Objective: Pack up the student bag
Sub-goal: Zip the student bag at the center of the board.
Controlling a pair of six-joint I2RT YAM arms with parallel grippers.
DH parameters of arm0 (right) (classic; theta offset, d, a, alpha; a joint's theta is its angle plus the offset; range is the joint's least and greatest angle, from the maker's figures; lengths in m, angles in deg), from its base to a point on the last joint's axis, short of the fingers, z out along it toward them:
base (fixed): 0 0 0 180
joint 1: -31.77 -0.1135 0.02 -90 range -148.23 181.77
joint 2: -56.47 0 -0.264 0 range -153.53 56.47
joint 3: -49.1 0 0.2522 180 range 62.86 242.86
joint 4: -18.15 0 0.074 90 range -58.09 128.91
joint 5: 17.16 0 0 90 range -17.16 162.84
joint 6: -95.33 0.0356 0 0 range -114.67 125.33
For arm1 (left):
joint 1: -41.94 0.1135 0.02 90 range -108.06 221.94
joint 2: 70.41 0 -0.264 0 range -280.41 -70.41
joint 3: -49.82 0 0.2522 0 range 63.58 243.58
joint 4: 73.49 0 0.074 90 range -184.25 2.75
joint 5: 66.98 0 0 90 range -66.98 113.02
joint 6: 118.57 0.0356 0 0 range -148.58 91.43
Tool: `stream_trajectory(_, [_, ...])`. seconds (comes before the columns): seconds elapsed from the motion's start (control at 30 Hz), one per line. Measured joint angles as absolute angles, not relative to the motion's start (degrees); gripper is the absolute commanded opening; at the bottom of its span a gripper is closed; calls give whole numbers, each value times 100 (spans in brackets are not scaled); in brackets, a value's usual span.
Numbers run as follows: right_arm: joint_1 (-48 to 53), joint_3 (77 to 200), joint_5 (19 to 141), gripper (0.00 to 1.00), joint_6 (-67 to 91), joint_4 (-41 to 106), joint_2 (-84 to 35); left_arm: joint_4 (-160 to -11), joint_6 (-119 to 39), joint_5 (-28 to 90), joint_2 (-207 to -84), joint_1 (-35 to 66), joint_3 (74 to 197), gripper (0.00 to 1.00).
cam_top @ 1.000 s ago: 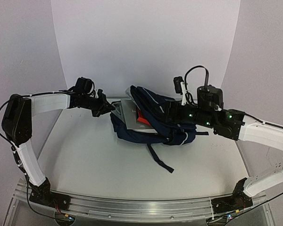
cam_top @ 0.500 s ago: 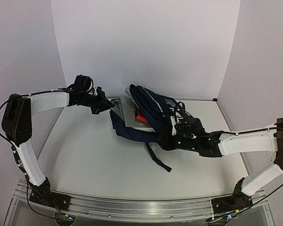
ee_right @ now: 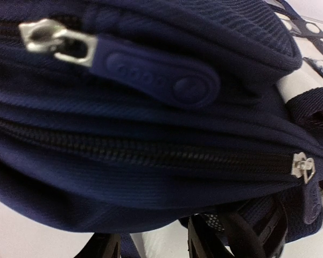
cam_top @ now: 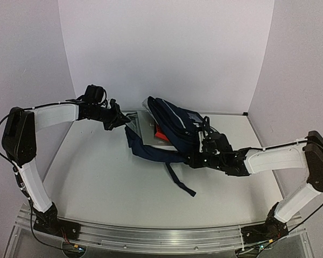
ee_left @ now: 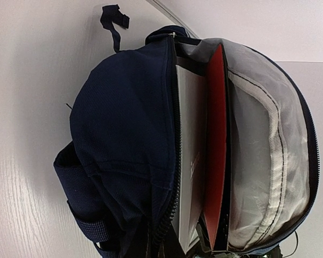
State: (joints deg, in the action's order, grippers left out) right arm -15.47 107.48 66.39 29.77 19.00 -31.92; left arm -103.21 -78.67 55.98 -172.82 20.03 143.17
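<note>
We see the student bag (cam_top: 172,131) lying on its side on the white table (cam_top: 97,177), slightly above the middle of the overhead frame, with its mouth turned toward the upper left. The left gripper (cam_top: 124,119) sits at that mouth's rim with its fingers clenched. We cannot tell whether any fabric is pinched between them. The left wrist view looks straight into the opening but shows no clear fingertip.

The right gripper (cam_top: 196,159) lies low against the bag's lower right flank. In the right wrist view its dark fingers (ee_right: 204,244) stand apart at the bottom edge, just under the bulging cloth. We cannot tell whether they are gripping it or merely pressing against it.

The shell is a navy woven fabric with a fine ribbed weave, soft and rounded. A coil zipper (ee_right: 124,148) runs across it, with a flat rubbery navy pull tab (ee_right: 156,75) on a dull metal slider (ee_right: 43,35). A second small slider (ee_right: 303,165) is at the right. Inside, the lining (ee_left: 253,161) is pale grey and crinkled, with a stitched webbing band. A thin red book (ee_left: 216,134) stands on edge against it, and a grey-white book (ee_left: 191,134) is just beside it. A dark strap (cam_top: 180,180) trails onto the table toward the lower middle.
</note>
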Motion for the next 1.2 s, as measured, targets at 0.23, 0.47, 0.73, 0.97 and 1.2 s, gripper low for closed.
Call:
stream_trajectory(0.23, [-1438, 10746, 6651, 36, 2811, 1919, -3432, -10405, -7805, 5595, -17282, 2003, 14363, 0])
stream_trajectory(0.47, [-1420, 10752, 7248, 28, 2486, 1899, -3433, -10494, -7803, 5608, -17282, 2003, 14501, 0])
stream_trajectory(0.73, [-1111, 11045, 7290, 32, 2192, 1999, -3786, -10521, -7793, 5641, -17282, 2013, 14533, 0])
stream_trajectory(0.97, [-998, 11169, 7332, 35, 1949, 2044, -3993, -10658, -7727, 5622, -17282, 2023, 14608, 0])
stream_trajectory(1.2, [-991, 11223, 7217, 22, 1741, 2053, -4094, -10829, -7638, 5626, -17282, 2029, 14724, 0])
